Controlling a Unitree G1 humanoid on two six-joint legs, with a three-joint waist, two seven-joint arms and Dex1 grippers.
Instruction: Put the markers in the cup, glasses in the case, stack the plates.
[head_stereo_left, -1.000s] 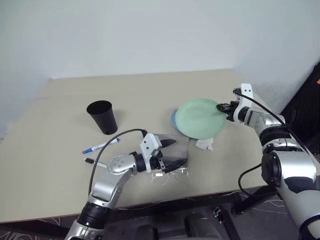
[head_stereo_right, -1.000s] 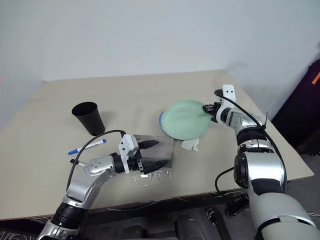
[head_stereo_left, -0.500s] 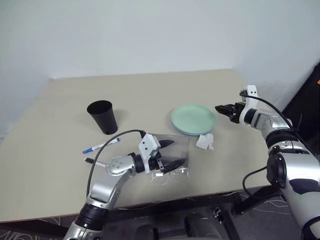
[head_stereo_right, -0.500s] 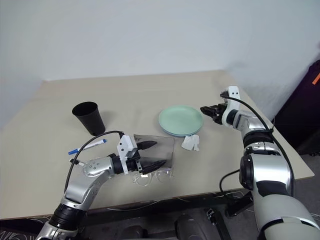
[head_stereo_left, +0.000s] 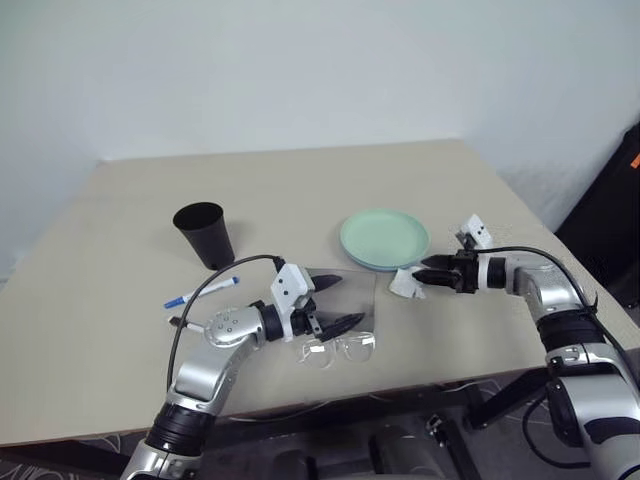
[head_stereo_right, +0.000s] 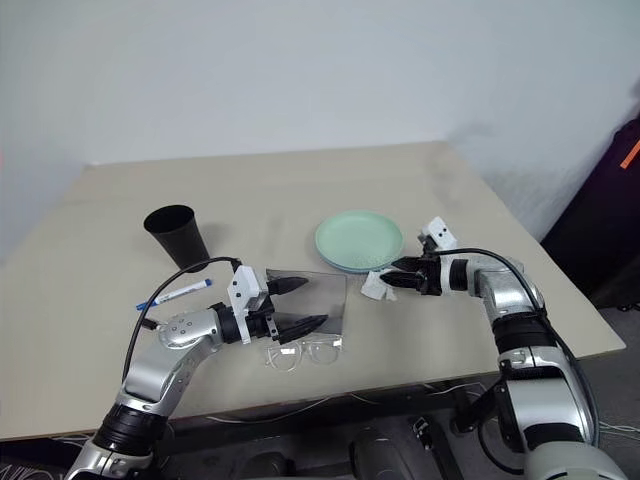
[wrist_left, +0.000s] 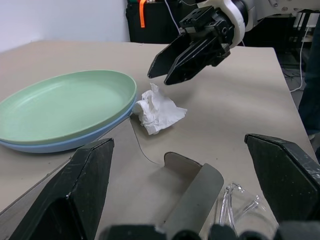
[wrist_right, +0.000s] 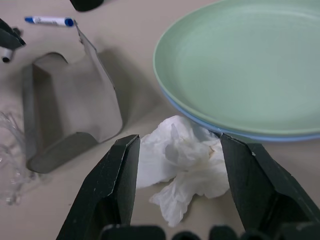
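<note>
Plates: smooth round mint green plate (head_stereo_left: 385, 238) stacked on light blue plate (wrist_right: 240, 134).
Paper wad: crumpled white paper wad (wrist_right: 182, 162), framed by the parted right gripper (wrist_right: 180, 170).
Left gripper: left gripper (head_stereo_left: 335, 302) spread, empty, over the grey fabric case (wrist_right: 65, 107).

Nothing here is showing any writing that can be read: no labels, brand names, numbers or signs are appearing on anything on the table or on the arms.
</note>
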